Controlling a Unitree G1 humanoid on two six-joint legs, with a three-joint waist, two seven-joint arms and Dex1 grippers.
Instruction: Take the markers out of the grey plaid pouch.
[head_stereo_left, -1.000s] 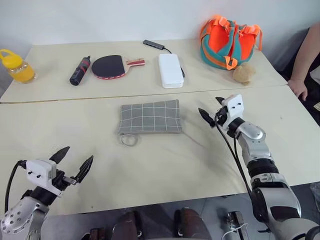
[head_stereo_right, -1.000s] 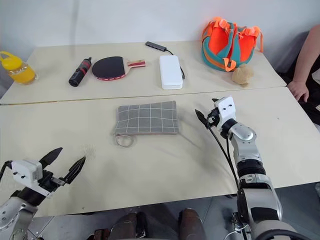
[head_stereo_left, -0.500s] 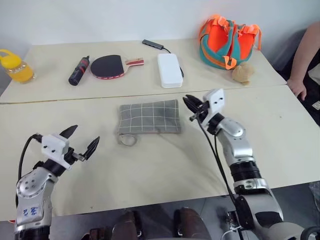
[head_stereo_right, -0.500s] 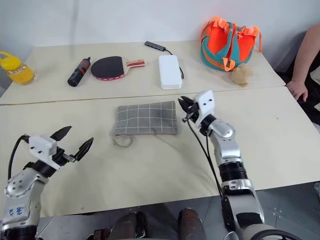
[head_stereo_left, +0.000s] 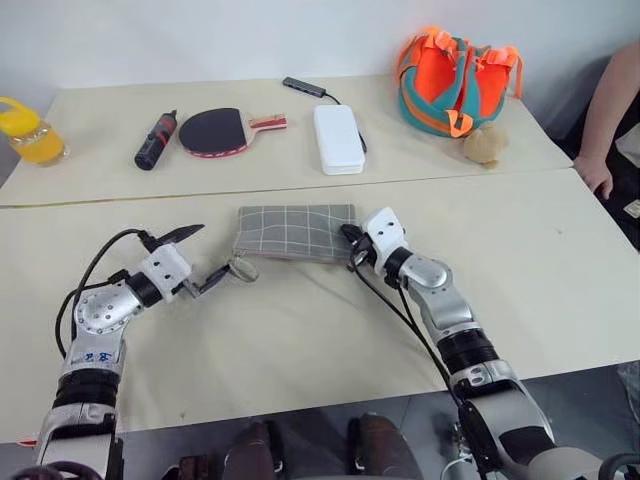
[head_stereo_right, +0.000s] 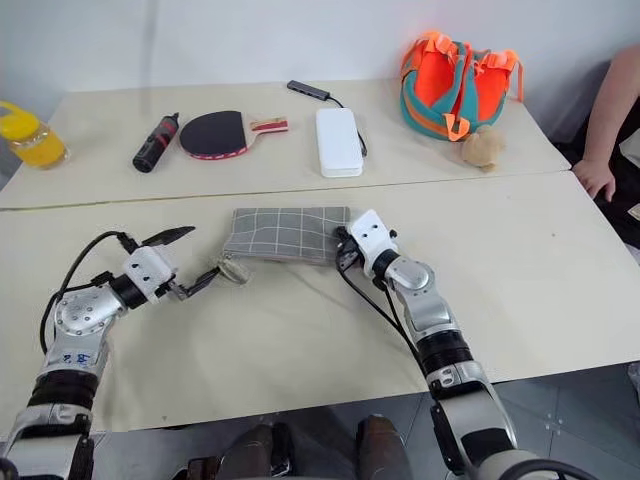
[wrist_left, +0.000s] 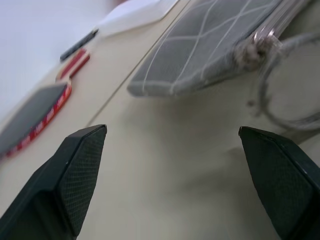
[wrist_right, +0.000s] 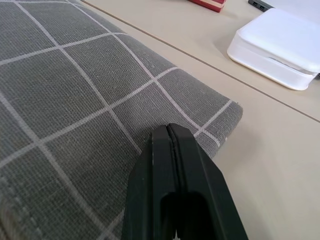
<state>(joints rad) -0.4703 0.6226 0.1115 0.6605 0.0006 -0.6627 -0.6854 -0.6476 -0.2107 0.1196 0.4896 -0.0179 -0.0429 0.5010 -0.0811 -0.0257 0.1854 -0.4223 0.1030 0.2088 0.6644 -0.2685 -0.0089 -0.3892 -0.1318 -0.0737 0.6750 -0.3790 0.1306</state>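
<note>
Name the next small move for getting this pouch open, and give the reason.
Probably ease the open left gripper forward onto the ring pull and close. The ring lies just ahead of its fingertips at the grey pouch's end, while the shut right gripper presses on the opposite end, apparently to steady it.

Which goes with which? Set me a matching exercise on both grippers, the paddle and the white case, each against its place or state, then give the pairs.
Things:
1. left gripper
2. right gripper
3. table tennis paddle
4. white hard case

Places or states:
A. on the far table, beside the black-and-red cylinder
B. shut, at the right end of the grey plaid pouch
C. on the far table, next to the dark USB hub and its cable
D. open, by the pouch's ring pull

Pairs: 1-D, 2-B, 3-A, 4-C.
</note>
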